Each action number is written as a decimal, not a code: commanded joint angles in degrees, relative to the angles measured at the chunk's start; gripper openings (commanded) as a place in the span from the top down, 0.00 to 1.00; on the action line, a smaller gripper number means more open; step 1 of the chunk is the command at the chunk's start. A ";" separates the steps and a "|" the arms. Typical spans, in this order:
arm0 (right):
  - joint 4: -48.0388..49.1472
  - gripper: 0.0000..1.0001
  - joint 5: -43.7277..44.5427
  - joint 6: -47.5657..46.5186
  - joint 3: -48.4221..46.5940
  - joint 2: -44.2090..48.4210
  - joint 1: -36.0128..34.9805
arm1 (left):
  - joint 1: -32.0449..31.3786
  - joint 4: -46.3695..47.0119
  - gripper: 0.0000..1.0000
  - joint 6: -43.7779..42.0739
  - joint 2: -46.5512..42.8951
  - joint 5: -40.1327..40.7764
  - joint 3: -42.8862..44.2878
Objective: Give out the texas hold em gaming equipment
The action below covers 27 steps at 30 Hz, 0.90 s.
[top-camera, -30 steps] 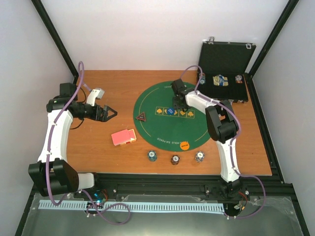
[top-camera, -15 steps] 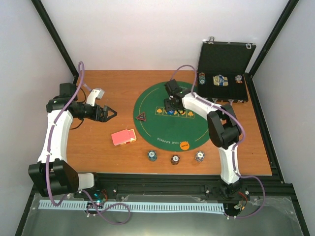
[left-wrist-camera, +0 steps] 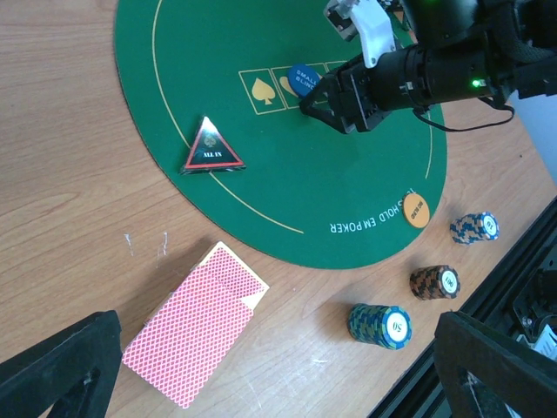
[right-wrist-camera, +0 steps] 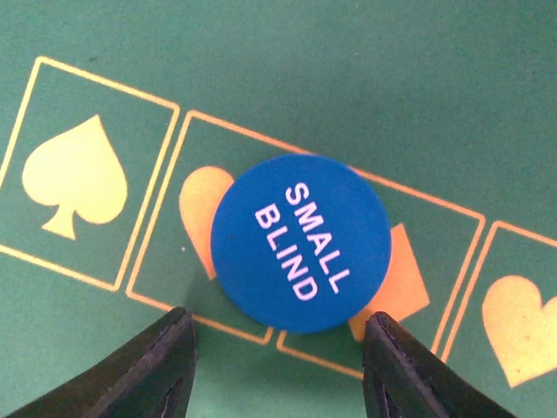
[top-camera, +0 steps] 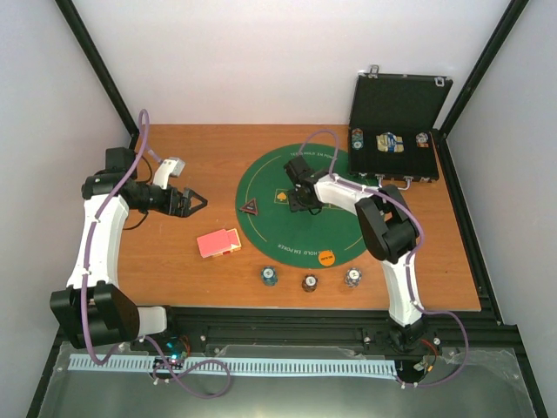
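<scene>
A blue disc [right-wrist-camera: 300,244] marked SMALL BLIND lies flat on the green mat [top-camera: 287,231], over the row of suit marks. My right gripper [right-wrist-camera: 278,322] is open, low over the mat, with a fingertip on each side of the disc's near edge [left-wrist-camera: 305,80]. The dark triangle [top-camera: 251,207] sits at the mat's left rim and the orange disc [top-camera: 326,258] at its front rim. Red-backed cards [top-camera: 218,243] lie on the wood left of the mat. Three chip stacks [top-camera: 270,276] [top-camera: 309,283] [top-camera: 352,277] stand along the front. My left gripper [top-camera: 193,202] hangs open, holding nothing.
The black case [top-camera: 396,122] stands open at the back right with more chips in it. A black frame rail [top-camera: 305,318] runs along the table's near edge. In the left wrist view the cards [left-wrist-camera: 196,322] and nearest chip stack [left-wrist-camera: 380,324] lie below the left fingers.
My right gripper has swung left and toward the front, over the row of suit marks on the mat. The left arm has not moved.
</scene>
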<state>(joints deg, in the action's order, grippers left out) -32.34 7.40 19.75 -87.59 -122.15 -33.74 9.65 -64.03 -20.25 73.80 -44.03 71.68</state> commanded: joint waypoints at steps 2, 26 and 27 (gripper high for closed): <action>-0.08 0.50 1.74 0.39 -3.64 -3.97 1.43 | 0.28 -2.65 0.00 -2.23 -1.57 -3.16 2.58; -10.17 0.51 1.76 -1.25 -27.86 -17.81 7.41 | 0.27 -2.18 0.00 -4.87 2.31 -3.01 1.32; -10.38 0.49 1.87 -1.14 -27.89 -17.10 7.37 | 0.28 -2.05 0.00 -4.85 2.32 -2.99 1.29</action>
<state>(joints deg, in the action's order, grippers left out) -39.05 8.58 18.44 -114.21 -138.61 -27.07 9.65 -65.49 -23.14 75.75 -45.63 71.77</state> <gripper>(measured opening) 0.481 0.996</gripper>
